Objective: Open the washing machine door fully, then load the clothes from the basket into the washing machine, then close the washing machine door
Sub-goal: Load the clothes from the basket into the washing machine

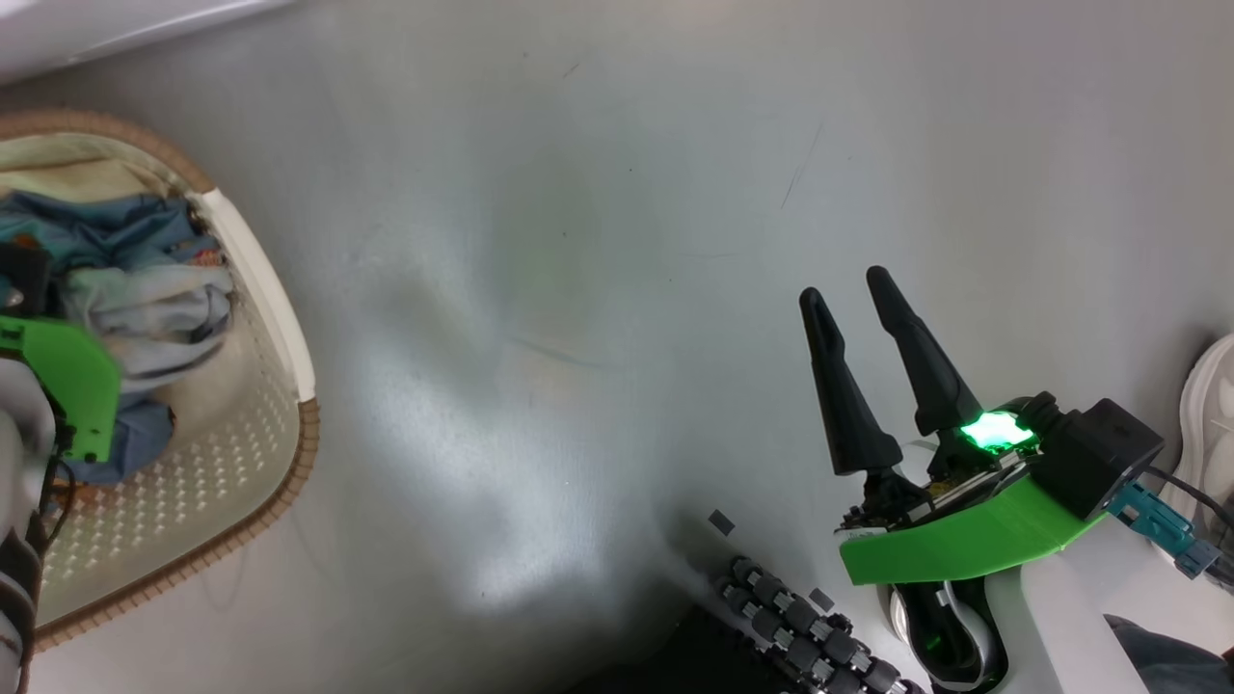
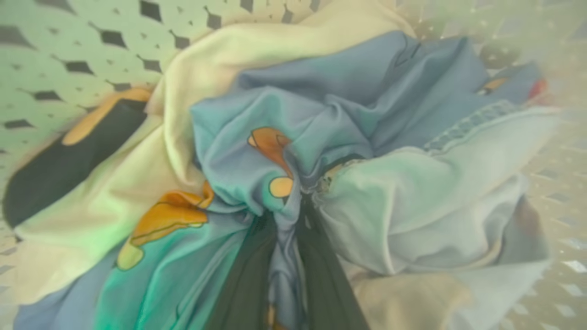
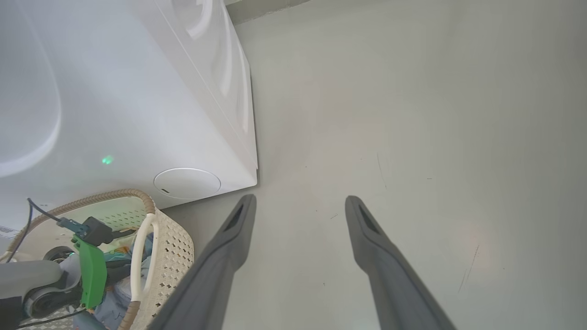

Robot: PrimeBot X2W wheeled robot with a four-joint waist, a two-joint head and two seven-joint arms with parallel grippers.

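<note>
The cream-white basket (image 1: 260, 289) with its brown woven rim stands on the floor at the left, in front of the white washing machine (image 3: 137, 114). Inside it lie the clothes (image 2: 321, 114): light blue fabric with orange bears, plus pale blue-white and beige pieces. My left gripper (image 2: 289, 215) is down in the basket, its dark fingers (image 2: 247, 279) shut on a fold of the blue bear fabric. My right gripper (image 1: 863, 289) hovers open over bare floor at the lower right, holding nothing. The washing machine door is partly in view.
A white shoe (image 1: 1215, 424) of a person stands at the far right edge. My wheeled base (image 1: 810, 627) is at the bottom centre. Grey floor (image 1: 617, 241) stretches between basket and right gripper. A round white cover (image 3: 187, 183) sits low on the machine's front.
</note>
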